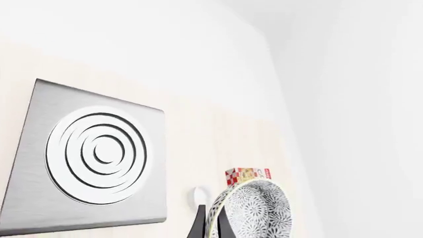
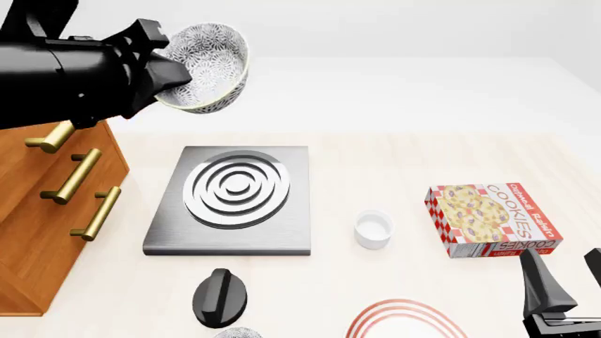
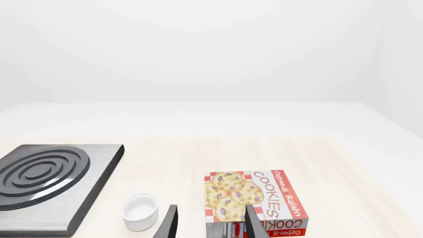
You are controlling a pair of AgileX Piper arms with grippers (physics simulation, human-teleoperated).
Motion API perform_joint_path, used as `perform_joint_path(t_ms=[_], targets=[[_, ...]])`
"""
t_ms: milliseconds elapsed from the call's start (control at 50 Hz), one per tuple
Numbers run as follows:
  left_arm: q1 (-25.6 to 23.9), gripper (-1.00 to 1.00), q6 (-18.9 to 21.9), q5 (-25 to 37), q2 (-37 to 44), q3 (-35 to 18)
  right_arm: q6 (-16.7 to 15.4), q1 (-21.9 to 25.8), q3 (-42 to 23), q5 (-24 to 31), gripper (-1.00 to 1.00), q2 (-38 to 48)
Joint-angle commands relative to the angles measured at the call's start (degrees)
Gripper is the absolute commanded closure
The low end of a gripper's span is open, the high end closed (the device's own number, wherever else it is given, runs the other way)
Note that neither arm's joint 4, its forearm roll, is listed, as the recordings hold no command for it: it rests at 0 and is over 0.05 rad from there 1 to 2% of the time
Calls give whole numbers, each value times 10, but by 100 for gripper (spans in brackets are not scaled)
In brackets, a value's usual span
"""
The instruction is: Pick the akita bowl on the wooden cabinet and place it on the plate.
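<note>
Left hand (image 2: 179, 70) clenched on the akita bowl (image 2: 208, 67), rim pinched between the fingers, bowl tilted with its opening turned sideways. Lifted clear of the wooden cabinet (image 2: 47, 211), up above the far edge of the grey stove plate (image 2: 235, 197) and touching nothing but the fingers. In the left wrist view, same bowl (image 1: 254, 210) gripped at the rim by two dark fingertips (image 1: 198, 223), lace pattern visible inside.

Near the stove plate: small white cup (image 2: 373, 229) just beside its right edge; cookie box (image 2: 490, 220) further right, well apart; black knob (image 2: 221, 296) in front of its near edge. Plate (image 2: 404, 320) with red rings nearer still than the stove plate, partly cut off by the frame's lower edge, bare on top.

Right hand (image 2: 564, 289) released, fingers parted, holding nothing, low over the table (image 2: 376, 162), well to the right of the stove plate, close to the cookie box (image 3: 254, 203).
</note>
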Motion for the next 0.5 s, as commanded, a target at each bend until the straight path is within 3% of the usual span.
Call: perform_joint_path(t_ms=[20, 500], targets=[[-24, 100, 10, -7, 5, 11, 0, 0, 0, 0, -100, 0], [-71, 100, 10, -8, 10, 31, 0, 1, 0, 1, -100, -1]])
